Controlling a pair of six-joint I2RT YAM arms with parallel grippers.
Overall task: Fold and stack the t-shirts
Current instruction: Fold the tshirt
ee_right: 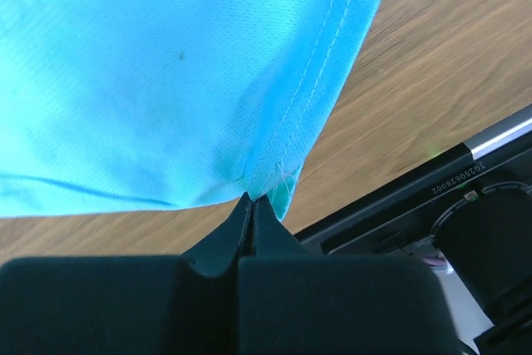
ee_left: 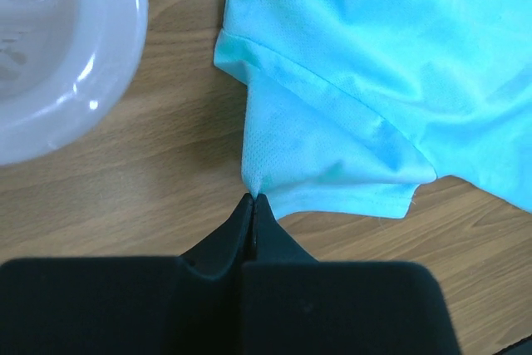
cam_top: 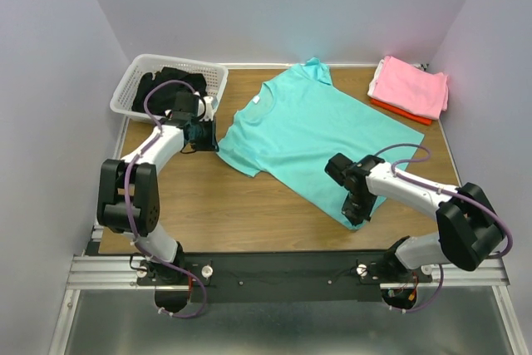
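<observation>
At far left of the wooden table [cam_top: 249, 205] stands a white basket [cam_top: 125, 89] w/ dark cloth [cam_top: 170, 85] inside. Next is the left gripper [ee_left: 253, 199], fingers closed tight on the sleeve edge of the turquoise t-shirt [cam_top: 316, 135], which lies flat at table centre. The right gripper [ee_right: 251, 199] pinches its hem corner near the front edge. Back right corner: folded pink t-shirt [cam_top: 411, 85] on top of a red-orange one [cam_top: 401, 110].
</observation>
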